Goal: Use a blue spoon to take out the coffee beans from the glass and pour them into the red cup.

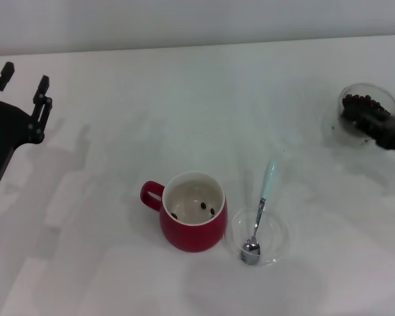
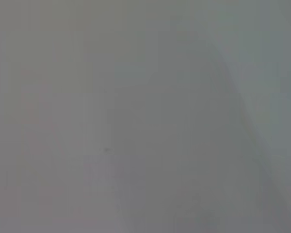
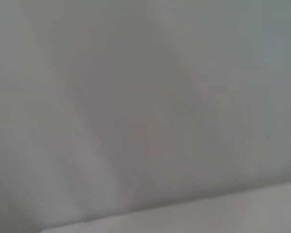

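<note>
- Spoon (image 1: 259, 214) is lying with its bowl in a clear saucer (image 1: 280, 232) beside the red cup (image 1: 193, 220), handle pointing away; light, stiff and slippery, so I am judging the pale handle the best hold.
- Cup is holding a few beans (image 1: 203, 206).
- Glass (image 1: 367, 108) is sitting far right; right gripper (image 1: 382, 128) is partly covering it, grip state unclear.
- Left gripper (image 1: 25, 82) is hovering far left, fingers apart.
- Wrist views are showing nothing usable.

Even bright light, soft shadows; wrist views blurred blank.
</note>
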Motion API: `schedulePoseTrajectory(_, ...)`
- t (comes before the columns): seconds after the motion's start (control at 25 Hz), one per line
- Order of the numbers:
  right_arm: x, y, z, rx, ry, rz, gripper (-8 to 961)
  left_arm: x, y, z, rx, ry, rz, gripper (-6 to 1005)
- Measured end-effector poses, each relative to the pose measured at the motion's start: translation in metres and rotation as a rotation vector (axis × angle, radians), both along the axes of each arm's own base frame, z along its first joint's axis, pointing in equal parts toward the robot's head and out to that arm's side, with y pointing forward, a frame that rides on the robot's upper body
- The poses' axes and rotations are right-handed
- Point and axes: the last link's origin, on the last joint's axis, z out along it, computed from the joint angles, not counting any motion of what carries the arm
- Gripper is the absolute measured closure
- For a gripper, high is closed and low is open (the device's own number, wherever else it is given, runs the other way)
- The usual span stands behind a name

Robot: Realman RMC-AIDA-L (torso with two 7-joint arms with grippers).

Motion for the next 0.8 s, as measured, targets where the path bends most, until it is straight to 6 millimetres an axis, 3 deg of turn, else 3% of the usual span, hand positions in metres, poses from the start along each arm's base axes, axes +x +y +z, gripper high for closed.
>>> schedulePoseTrajectory(0.32,0.014,0.004,0.034,0.205,-0.158,0.023,666,0.0,-0.002,-0.001,0.002,-0.015,0.005,489)
schedulePoseTrajectory(0.8,0.047,-0.018,0.059,0.523,-0.339,-0.123,665,0.0,-0.012,-0.003,0.005,-0.056,0.01,486)
